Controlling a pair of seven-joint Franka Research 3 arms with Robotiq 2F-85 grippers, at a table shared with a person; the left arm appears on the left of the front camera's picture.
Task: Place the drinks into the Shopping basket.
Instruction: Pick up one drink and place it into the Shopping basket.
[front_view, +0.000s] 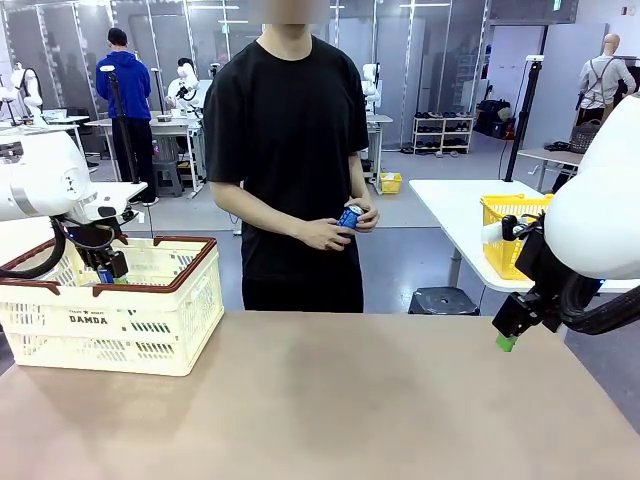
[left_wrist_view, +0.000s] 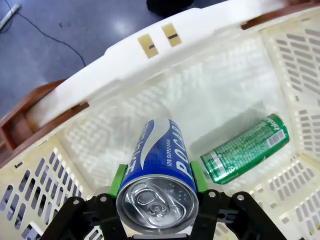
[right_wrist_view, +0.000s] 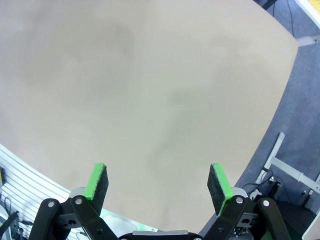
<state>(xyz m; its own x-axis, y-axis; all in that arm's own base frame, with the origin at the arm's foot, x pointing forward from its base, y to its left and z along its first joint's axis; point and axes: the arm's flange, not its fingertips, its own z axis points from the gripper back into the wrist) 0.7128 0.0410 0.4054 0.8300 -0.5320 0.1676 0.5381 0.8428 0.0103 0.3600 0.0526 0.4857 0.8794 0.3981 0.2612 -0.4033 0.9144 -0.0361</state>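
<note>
Clamping down on a blue Pocari Sweat can (left_wrist_view: 161, 150), the left gripper (left_wrist_view: 158, 176) has its green pads pressed to either side of the body just under the silver top. That is a side grip, which lets the can go in bottom first. It hangs inside the Shopping basket (left_wrist_view: 150, 45), above the floor and not touching it.

Just beyond it a green can (left_wrist_view: 245, 148) lies on its side on the basket floor, off toward one slotted wall. The patch under the blue can looks bare, so I'd say a straight drop won't hit it, though a can let go from up here could tip and roll into the green one. The high walls and brown rim hem the wrist in.

Over on the other side, the right gripper (right_wrist_view: 159, 182) hovers with its jaws spread wide, holding nothing, over the bare table (right_wrist_view: 150, 90) near its edge. It's clear of the action and, by the look of it, waiting.

Farther off, the person (front_view: 290, 120) stands at the far edge with a second blue can (front_view: 349, 217) in both hands, probably the next one to go in. A yellow mesh basket (front_view: 505, 215) sits on another table behind, out of play.
</note>
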